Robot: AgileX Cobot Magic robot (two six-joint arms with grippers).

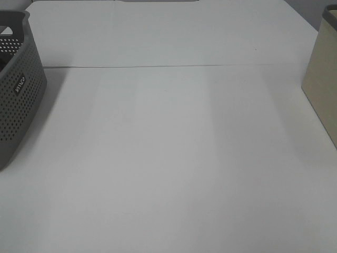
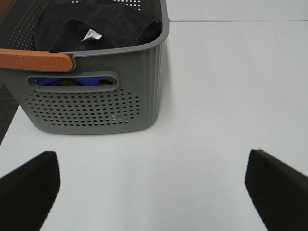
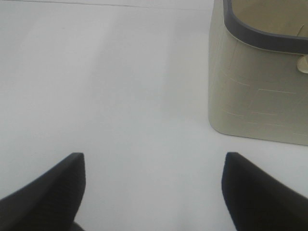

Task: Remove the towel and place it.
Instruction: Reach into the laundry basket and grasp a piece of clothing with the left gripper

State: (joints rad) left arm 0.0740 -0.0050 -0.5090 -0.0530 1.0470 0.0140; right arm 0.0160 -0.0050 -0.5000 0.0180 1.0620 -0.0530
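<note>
At the far left stands a grey perforated basket (image 1: 18, 89), cut off by the edge of the overhead view and resting on the white surface (image 1: 174, 158). The left end effector (image 2: 154, 187) hangs well above that surface with its two dark fingers (image 2: 29, 187) set wide apart and nothing between them. The basket (image 2: 96, 106) sits just ahead of it, off to one side, and the two do not touch. The towel (image 2: 96, 24), dark charcoal and bunched in folds, lies inside the basket beyond the near wall, well ahead of the left end effector, with a small white tag (image 2: 90, 35) showing on top of the cloth. An orange handle (image 2: 36, 61) runs along the basket's near rim, and through the slot below it a blue object (image 2: 72, 82) shows, too hidden to name. Across the middle, a thin seam (image 1: 158, 67) crosses the surface. Farther right, the right end effector (image 3: 154, 187) is also well above the surface, its fingers (image 3: 260, 192) spread apart and gripping nothing. Ahead of it and to one side, not touching it, stands a beige bin (image 3: 255, 96) with a dark rim (image 3: 260, 33), the same bin (image 1: 324, 89) that shows at the right edge of the overhead view.
</note>
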